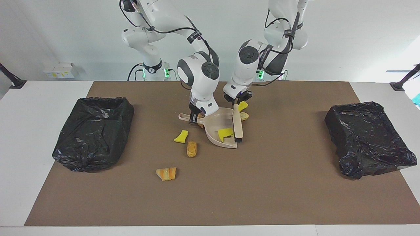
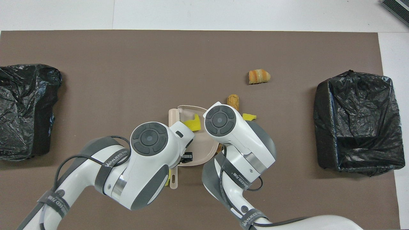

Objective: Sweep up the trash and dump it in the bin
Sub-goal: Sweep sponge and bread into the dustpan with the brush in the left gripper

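Note:
My right gripper (image 1: pixel 196 117) is shut on the handle of the beige dustpan (image 1: pixel 216 124), which rests on the brown mat. My left gripper (image 1: pixel 237 101) is shut on the handle of a beige brush (image 1: pixel 237 123), whose bristles sit at the pan's open edge against a yellow sponge scrap (image 1: pixel 225 132) inside the pan. Another yellow scrap (image 1: pixel 242 105) and a bread piece (image 1: pixel 244 115) lie beside the pan toward the left arm's end. A yellow scrap (image 1: pixel 181 136), a bread roll piece (image 1: pixel 191 148) and a croissant piece (image 1: pixel 166 173) lie farther out. In the overhead view my wrists hide both grippers.
A black-bag-lined bin (image 1: pixel 93 131) stands at the right arm's end of the mat. A second bin (image 1: pixel 367 137) stands at the left arm's end. In the overhead view the croissant piece (image 2: pixel 259 76) lies farthest from the robots.

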Controlling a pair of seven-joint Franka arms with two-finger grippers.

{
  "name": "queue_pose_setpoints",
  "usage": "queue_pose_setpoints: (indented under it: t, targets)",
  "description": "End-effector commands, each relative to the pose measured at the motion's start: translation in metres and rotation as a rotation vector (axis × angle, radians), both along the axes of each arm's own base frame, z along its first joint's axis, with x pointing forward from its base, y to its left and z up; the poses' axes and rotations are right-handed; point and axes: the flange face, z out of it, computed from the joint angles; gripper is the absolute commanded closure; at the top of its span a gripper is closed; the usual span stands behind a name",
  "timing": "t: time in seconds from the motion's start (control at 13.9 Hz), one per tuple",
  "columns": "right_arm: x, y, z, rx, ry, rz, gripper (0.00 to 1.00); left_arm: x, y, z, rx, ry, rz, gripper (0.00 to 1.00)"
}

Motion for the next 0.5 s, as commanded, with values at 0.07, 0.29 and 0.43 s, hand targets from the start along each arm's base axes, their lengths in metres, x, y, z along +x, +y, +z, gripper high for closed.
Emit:
queue_pose_setpoints:
  t: [0.07,0.29,0.43]
  targets:
    - [-0.003,-0.002,0.001,-0.003,-0.035,-0.019,1.00,0.003,0.031,0.023,0.012,0.095,0.106,1.00]
    - [0.001,-0.004,0.002,-0.002,-0.031,-0.001,1.00,-0.015,0.036,0.023,0.087,0.160,0.225,1.00]
    - [0.007,-0.004,0.002,0.007,-0.025,0.046,1.00,-0.028,0.037,0.023,0.146,0.203,0.296,1.00]
